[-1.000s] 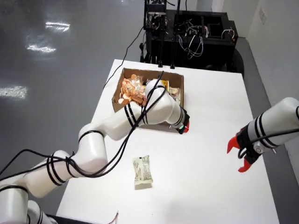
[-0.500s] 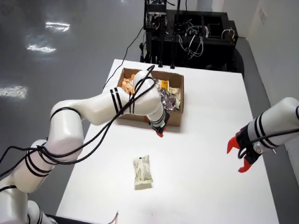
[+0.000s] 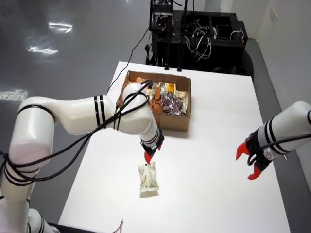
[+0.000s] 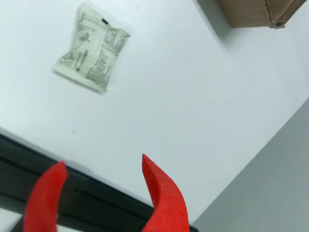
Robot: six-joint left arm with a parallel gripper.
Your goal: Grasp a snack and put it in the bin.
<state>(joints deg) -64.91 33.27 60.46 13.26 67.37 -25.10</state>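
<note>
- In the overhead view the working arm reaches across the white table (image 3: 214,126); its gripper (image 3: 150,156) with red fingertips hangs just above the top end of a pale snack packet (image 3: 148,178); whether it touches the packet cannot be told
- The wrist view shows two red fingers (image 4: 164,193) spread apart with nothing between them; the packet (image 4: 91,47) lies flat on the table (image 4: 193,106) well ahead of them, printed side up
- A cardboard box (image 3: 170,121) stands on the table behind the gripper, filled with mixed wrapped snacks (image 3: 167,99); its corner (image 4: 256,12) shows in the wrist view
- A second arm with a red gripper (image 3: 250,162) sits at the right edge of the overhead view, clear of the packet
</note>
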